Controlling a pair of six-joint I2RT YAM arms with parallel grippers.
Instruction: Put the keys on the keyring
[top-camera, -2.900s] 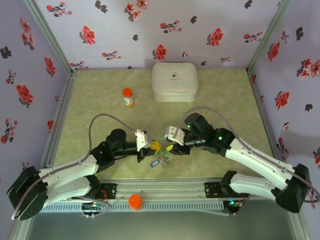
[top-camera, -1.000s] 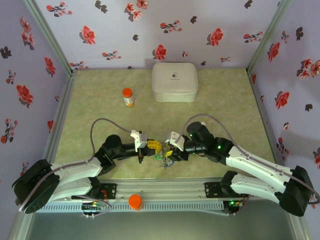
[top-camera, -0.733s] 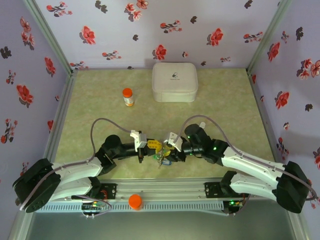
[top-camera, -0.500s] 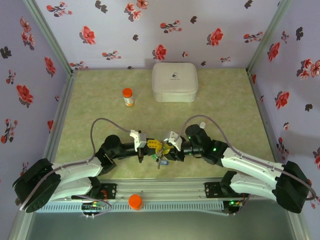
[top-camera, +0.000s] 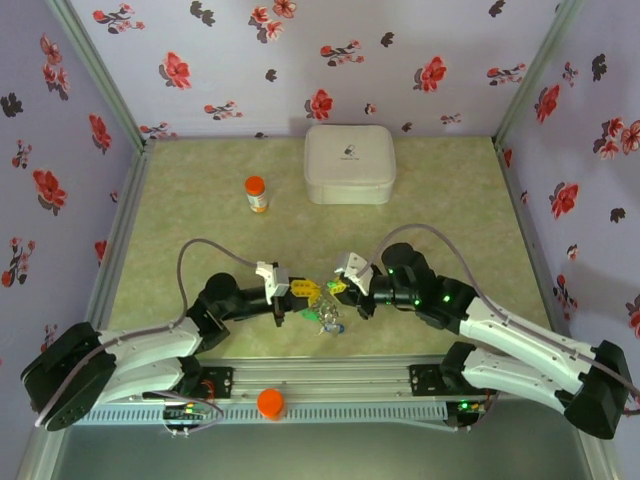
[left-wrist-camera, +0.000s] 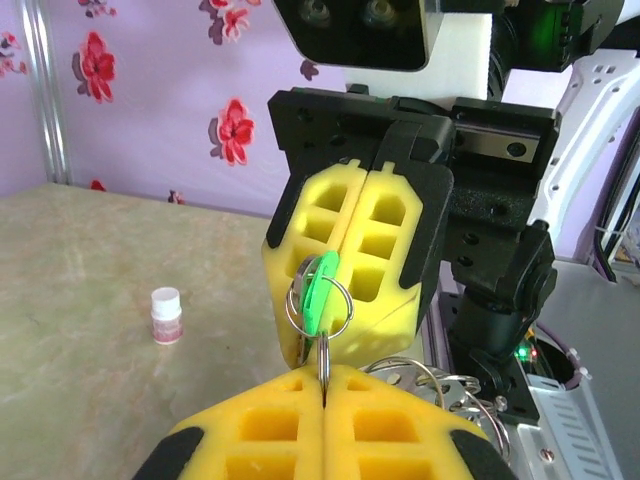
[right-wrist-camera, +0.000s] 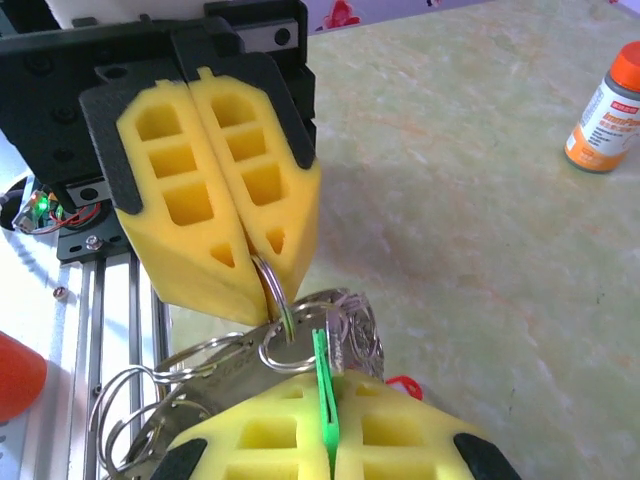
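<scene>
My two grippers meet tip to tip above the table's near edge. The left gripper (top-camera: 293, 293) (left-wrist-camera: 325, 374) is shut, its yellow fingers pinching the thin metal keyring (left-wrist-camera: 324, 352) (right-wrist-camera: 276, 290) edge-on. Facing it, the right gripper (top-camera: 337, 289) (right-wrist-camera: 328, 402) is shut on the green tag (left-wrist-camera: 321, 290) (right-wrist-camera: 321, 368) of one of the keys. A small split ring (right-wrist-camera: 285, 358) links that tag to the keyring. More keys and rings (top-camera: 326, 320) (right-wrist-camera: 352, 325) hang below the grippers, a red tag (right-wrist-camera: 402, 384) among them.
An orange-capped bottle (top-camera: 257, 193) (right-wrist-camera: 608, 112) stands at the back left and a white case (top-camera: 349, 163) at the back centre. A small white-capped vial (left-wrist-camera: 165, 315) sits on the table. An orange cap (top-camera: 270, 402) lies on the front rail.
The right gripper's jaws have closed on the green tag, and its arm has shifted slightly right. The left arm has barely moved and has kept its grip.
</scene>
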